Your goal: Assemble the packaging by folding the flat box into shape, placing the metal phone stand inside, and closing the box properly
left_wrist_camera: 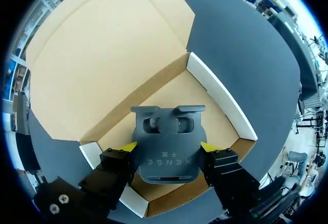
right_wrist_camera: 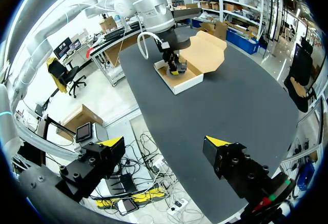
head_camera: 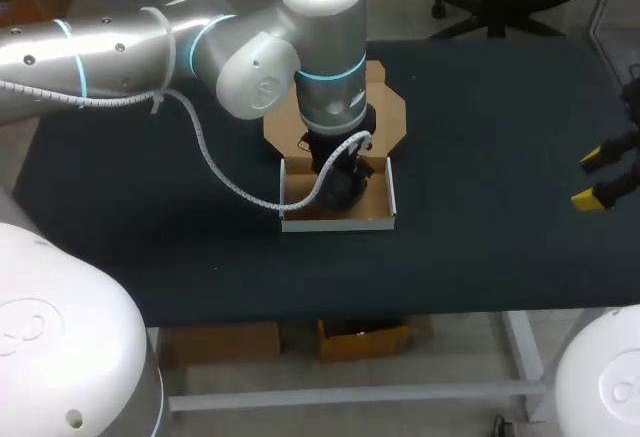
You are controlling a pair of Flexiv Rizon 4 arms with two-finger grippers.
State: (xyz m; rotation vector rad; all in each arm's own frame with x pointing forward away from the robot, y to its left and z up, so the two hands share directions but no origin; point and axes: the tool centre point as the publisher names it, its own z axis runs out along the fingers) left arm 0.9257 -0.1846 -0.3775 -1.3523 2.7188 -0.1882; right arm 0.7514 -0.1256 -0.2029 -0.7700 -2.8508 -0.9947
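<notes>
The left gripper (left_wrist_camera: 168, 147) grips the dark phone stand (left_wrist_camera: 168, 129) by its two sides, inside the open box (left_wrist_camera: 219, 100) beneath it. The right gripper (right_wrist_camera: 165, 142) is spread wide, holding nothing.

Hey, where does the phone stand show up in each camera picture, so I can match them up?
Head view: the phone stand is a dark shape inside the box, under the left arm.
Left wrist view: the phone stand is gripped between the left claw fingers, inside the box.
Right wrist view: far across the table in the box, at the left claw; too small to make out.
Shared landmark: the box's open brown lid.
</notes>
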